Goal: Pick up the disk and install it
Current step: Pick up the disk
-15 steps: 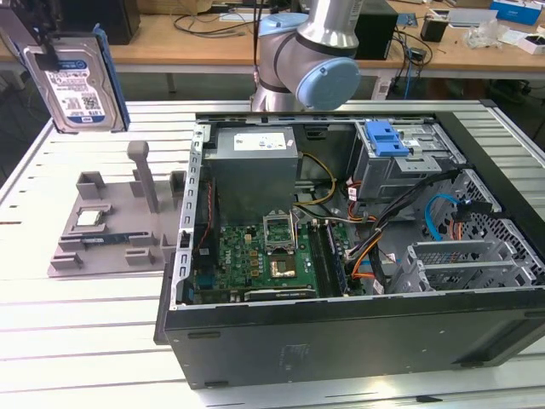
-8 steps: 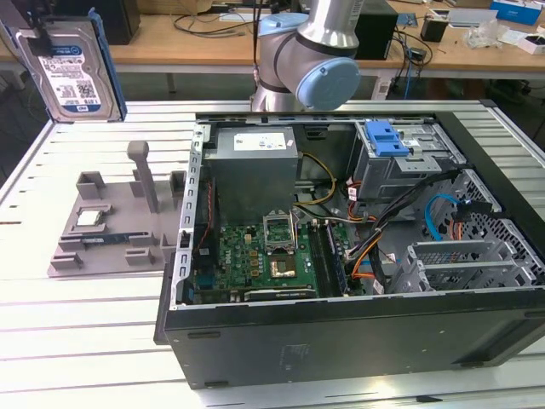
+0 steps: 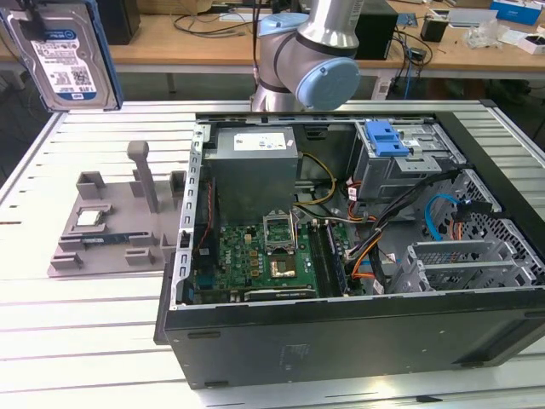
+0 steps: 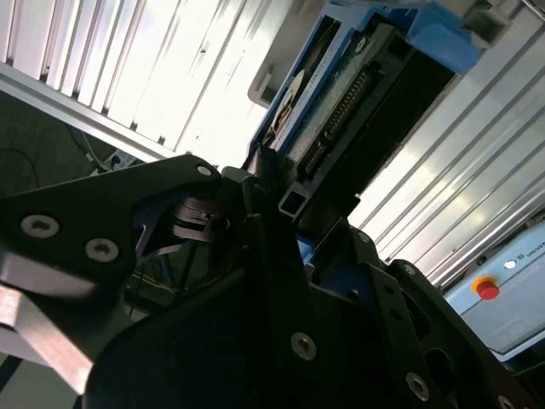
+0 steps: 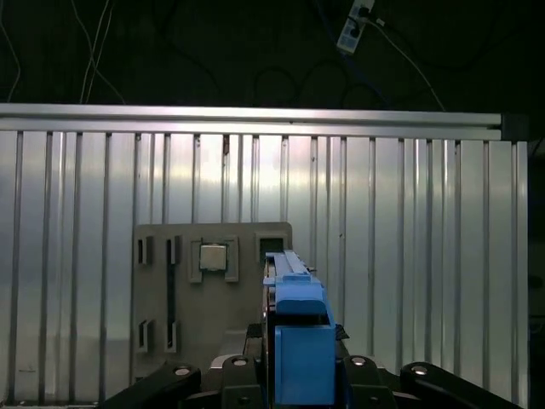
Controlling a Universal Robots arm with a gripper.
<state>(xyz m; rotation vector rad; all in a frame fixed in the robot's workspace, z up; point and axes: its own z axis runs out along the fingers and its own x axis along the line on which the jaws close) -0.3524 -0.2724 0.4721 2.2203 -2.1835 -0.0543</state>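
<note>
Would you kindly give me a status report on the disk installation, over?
Claw shut on the disk. Disk held aloft, outside the open computer case. Cables cross the case interior near the drive cage.

- We see the black gripper point(image 4: 285, 194) clamped on one end of the disk point(image 4: 341, 94).
- A blue bracket point(image 4: 438, 34) frames the disk's other end.
- Behind them lies the slatted metal table point(image 4: 145, 68).
- A red button point(image 4: 487, 290) sits on a pale box point(image 4: 524, 311).

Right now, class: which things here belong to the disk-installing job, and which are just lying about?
Job: disk, gripped by the end effector; open computer case; drive bay.
Lying about: processor chip; grey fixture tray.
</note>
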